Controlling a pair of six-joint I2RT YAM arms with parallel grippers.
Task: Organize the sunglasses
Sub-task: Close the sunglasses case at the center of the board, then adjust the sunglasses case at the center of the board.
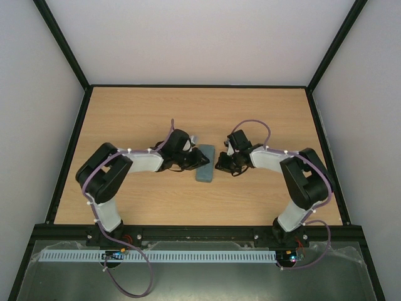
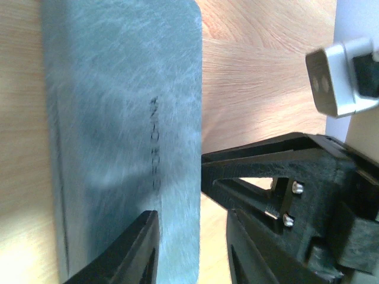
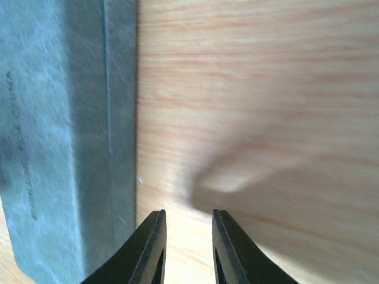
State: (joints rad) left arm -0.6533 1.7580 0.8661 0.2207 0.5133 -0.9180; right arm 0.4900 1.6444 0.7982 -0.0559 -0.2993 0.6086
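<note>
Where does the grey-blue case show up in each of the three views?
Top external: the case lies mid-picture, near the middle of the wooden table.
Left wrist: the case fills the left half.
Right wrist: the case runs along the left edge.
Shared landmark: the wooden table under the case, seen in all three.

You're looking at a grey-blue oblong case (image 1: 205,164), closed and lying flat near the centre of a light wood table (image 1: 188,113). Close up, its brushed-looking surface shows a line of small stamped lettering, not legible. White walls (image 1: 200,37) encl. the table on 3 sides; a white slotted strip (image 1: 188,256) runs along the near edge.
</note>
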